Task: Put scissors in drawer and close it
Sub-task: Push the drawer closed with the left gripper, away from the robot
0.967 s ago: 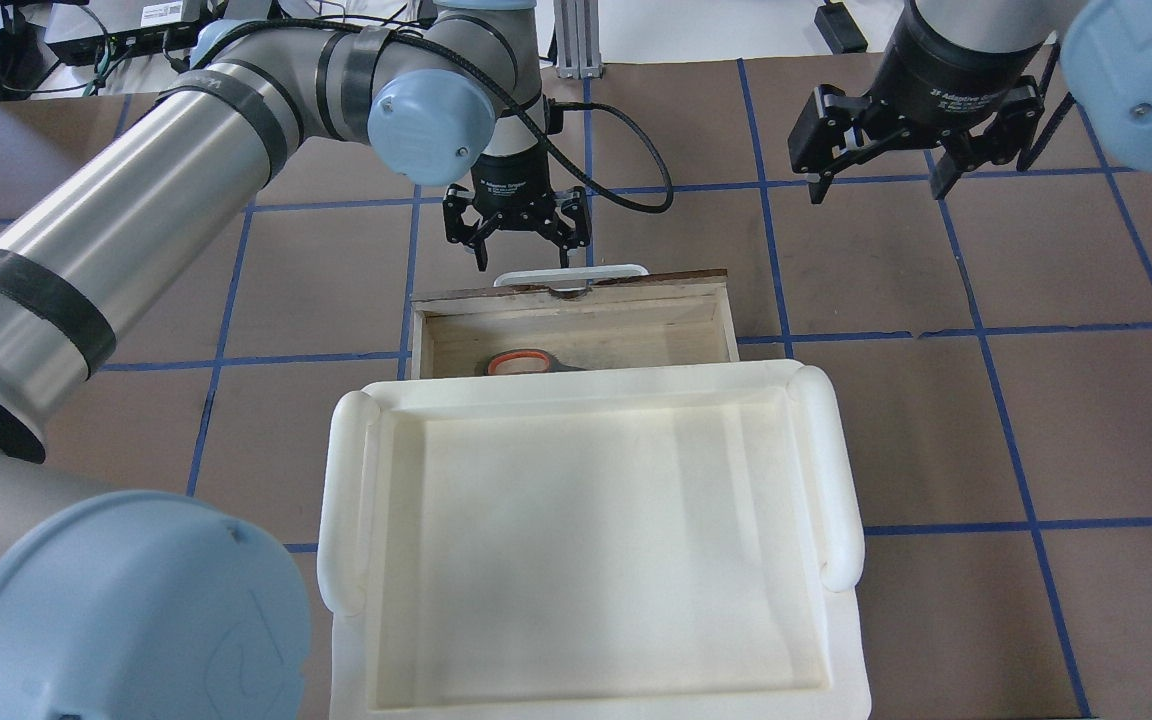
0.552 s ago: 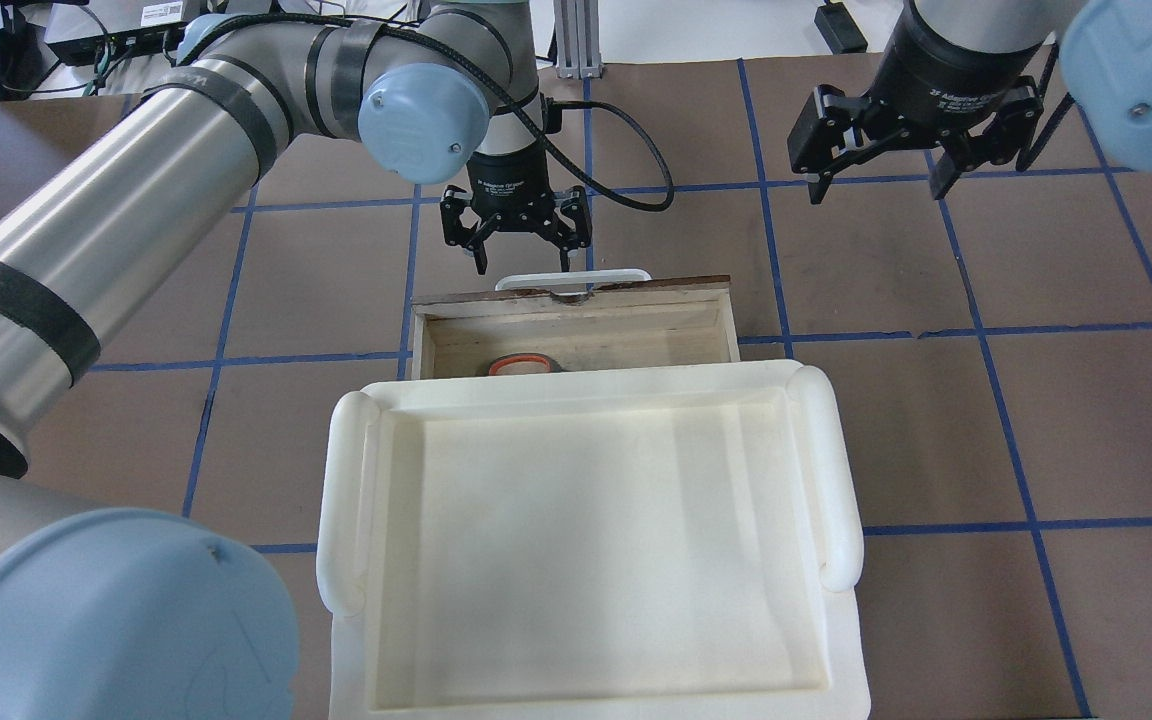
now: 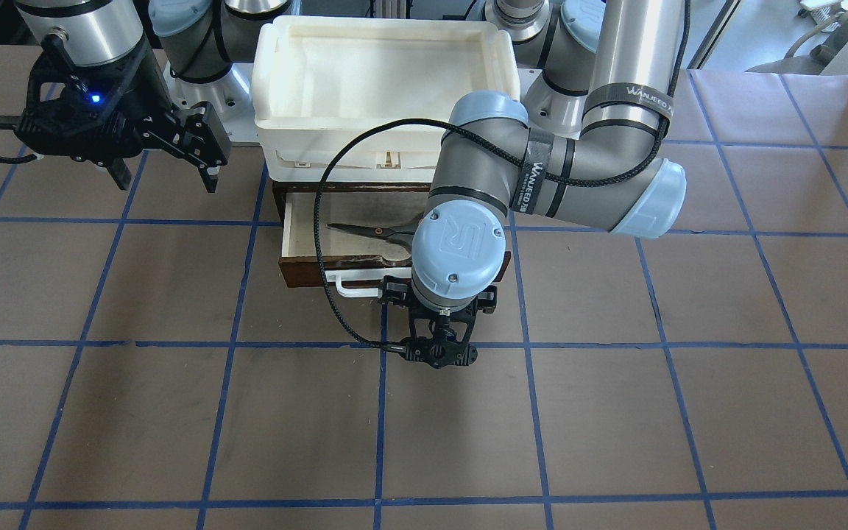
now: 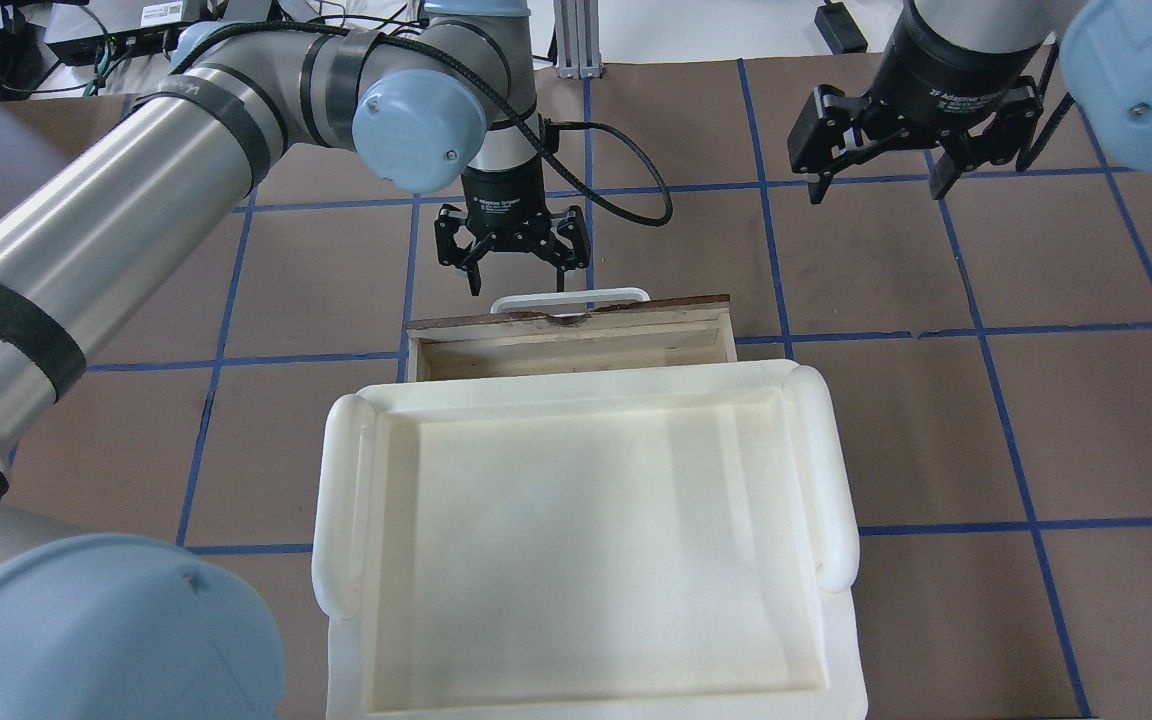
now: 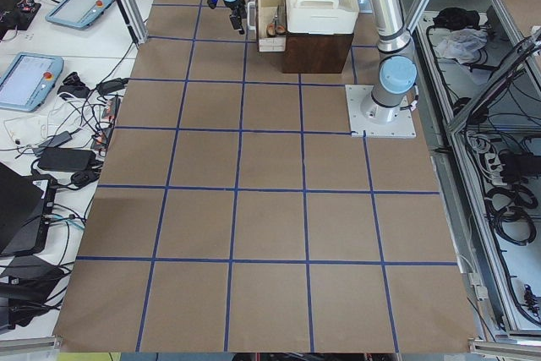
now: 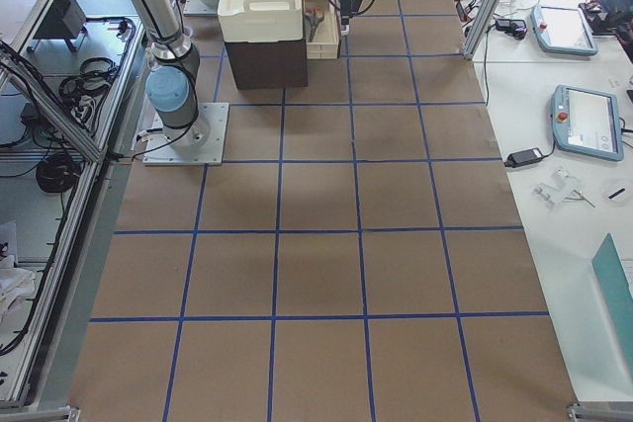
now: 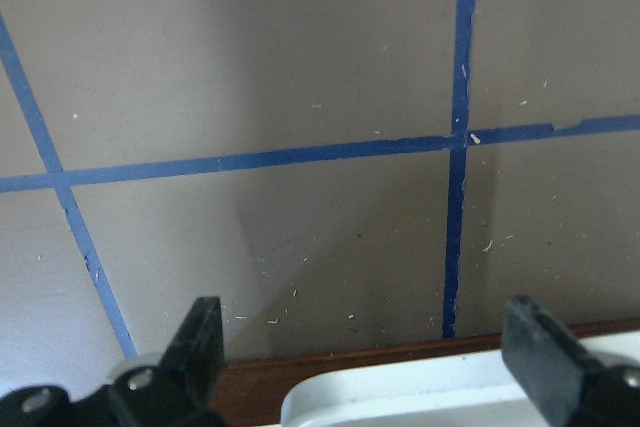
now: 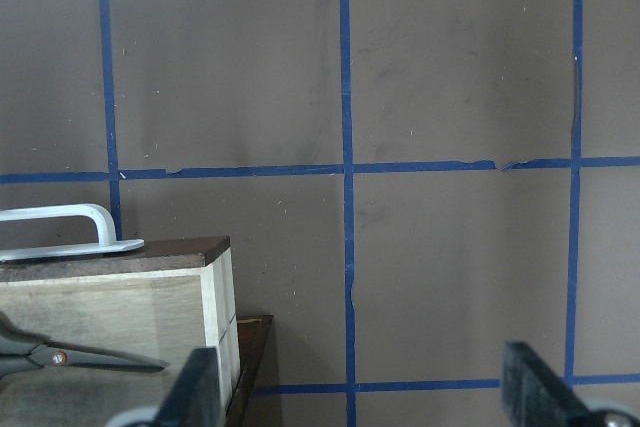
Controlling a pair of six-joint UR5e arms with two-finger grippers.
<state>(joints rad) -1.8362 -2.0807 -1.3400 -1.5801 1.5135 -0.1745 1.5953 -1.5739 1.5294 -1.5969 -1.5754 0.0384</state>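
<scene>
The dark brown drawer (image 4: 576,318) is partly open under the white tray, and also shows in the front view (image 3: 305,271). The scissors (image 3: 369,232) lie inside it on the pale floor. Their blades show in the right wrist view (image 8: 70,355) and they are hidden in the overhead view. My left gripper (image 4: 518,280) is open and empty, just beyond the drawer's white handle (image 4: 569,297). In the left wrist view (image 7: 368,352) the handle (image 7: 450,397) lies low between the fingers. My right gripper (image 4: 878,187) is open and empty, high at the far right, also seen in the front view (image 3: 166,179).
A large white plastic tray (image 4: 336,480) sits on top of the dark cabinet that holds the drawer and covers most of it from above. The table is brown with a blue tape grid (image 4: 766,250). Operators' tablets and cables lie on side tables (image 5: 51,73).
The drawer has slid toward the robot, further under the tray. My left gripper moved the same way behind the handle. The scissors' orange handle is now hidden in the overhead view.
</scene>
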